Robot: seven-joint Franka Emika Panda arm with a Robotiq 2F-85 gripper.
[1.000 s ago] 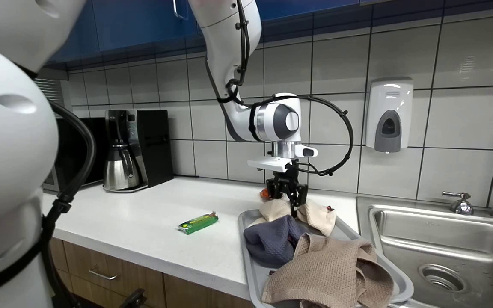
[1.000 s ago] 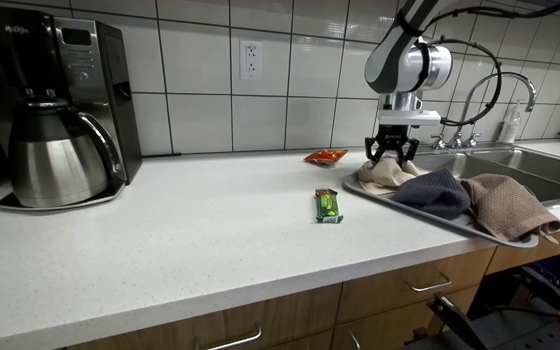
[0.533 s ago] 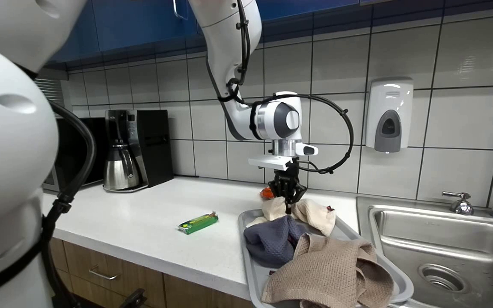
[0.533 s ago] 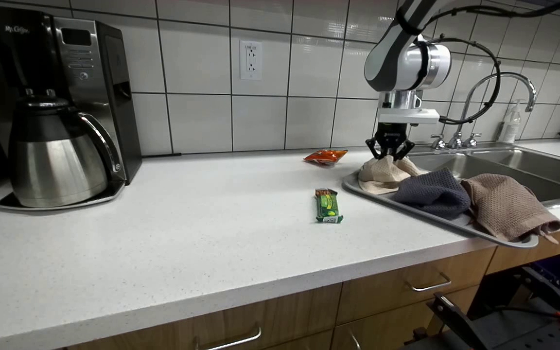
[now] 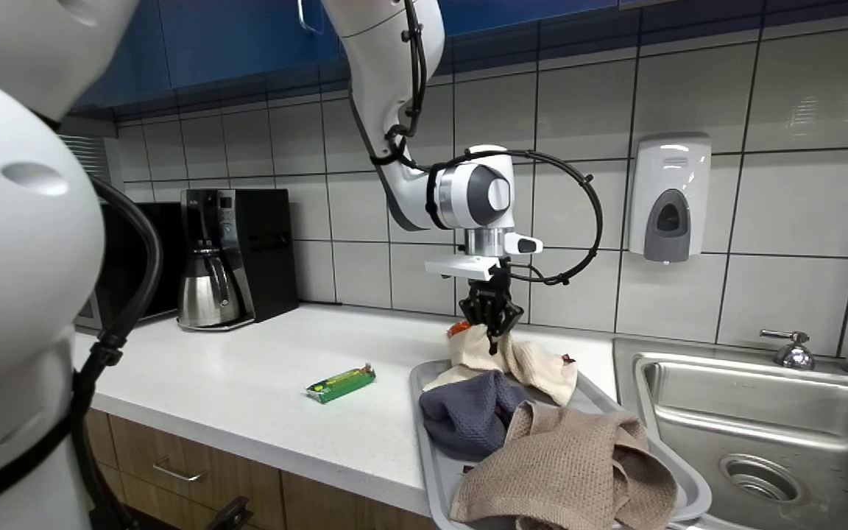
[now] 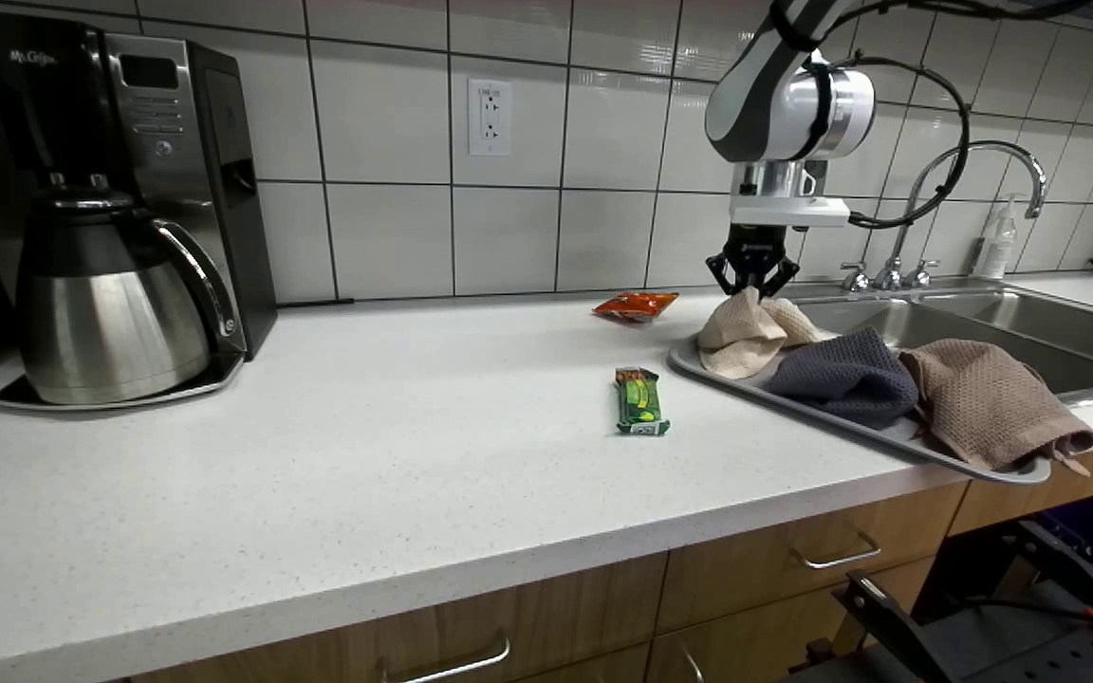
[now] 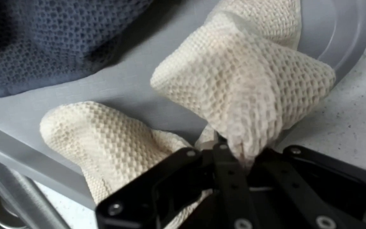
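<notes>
A cream cloth (image 7: pixel 243 76) lies on the grey tray (image 7: pixel 132 86), toward the back edge of the bench (image 6: pixel 366 417) and near the sink (image 5: pixel 733 419). One fold peaks upward, and the gripper (image 6: pixel 752 286) is clenched on that peak; lower folds rest on the tray. Next to it sits a navy cloth (image 6: pixel 845 378), then a brown cloth (image 6: pixel 988 403) nearest the bench's front edge, past which a corner of the tray juts. Between front and back edges lies a green-wrapped bar (image 6: pixel 639 403), apart from the tray. An orange packet (image 6: pixel 637 305) lies near the back edge; a coffee maker (image 6: pixel 176 171) stands well away from the sink.
</notes>
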